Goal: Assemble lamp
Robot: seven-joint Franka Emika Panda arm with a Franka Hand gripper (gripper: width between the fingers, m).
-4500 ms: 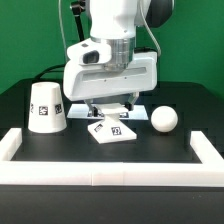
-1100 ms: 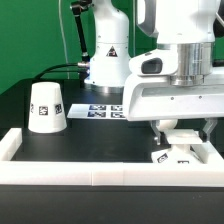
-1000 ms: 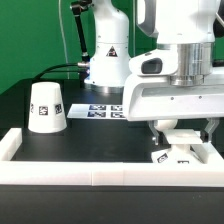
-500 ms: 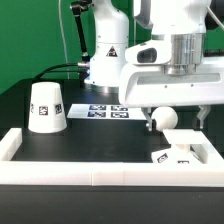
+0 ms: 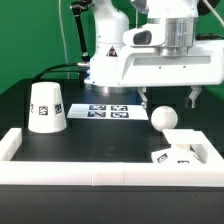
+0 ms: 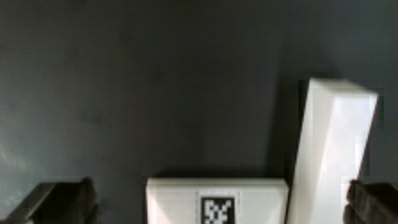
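- Risen well clear of the table (image 5: pixel 90 138) since a second ago, the arm (image 5: pixel 165 60) now holds its claw (image 5: pixel 168 99) high above the corner. The fingers (image 5: pixel 193 97) are spread with nothing between them, so the claw is released.
- White rail (image 5: pixel 100 168) borders the table's front and sides. Its corner on the exterior view's right acts as a stop.
- Shade (image 5: pixel 45 107) stands mouth down on the exterior view's left, well apart from the other parts, exactly where it stood before.
- Base (image 5: pixel 183 152) lies flat in that rail corner, left there by the claw. The wrist view shows it just beside the rail, under the open fingers.
- Bulb (image 5: pixel 163 117) rests on the table near the base and behind it, not yet mounted. With the base apparently placed, the bulb is probably next.
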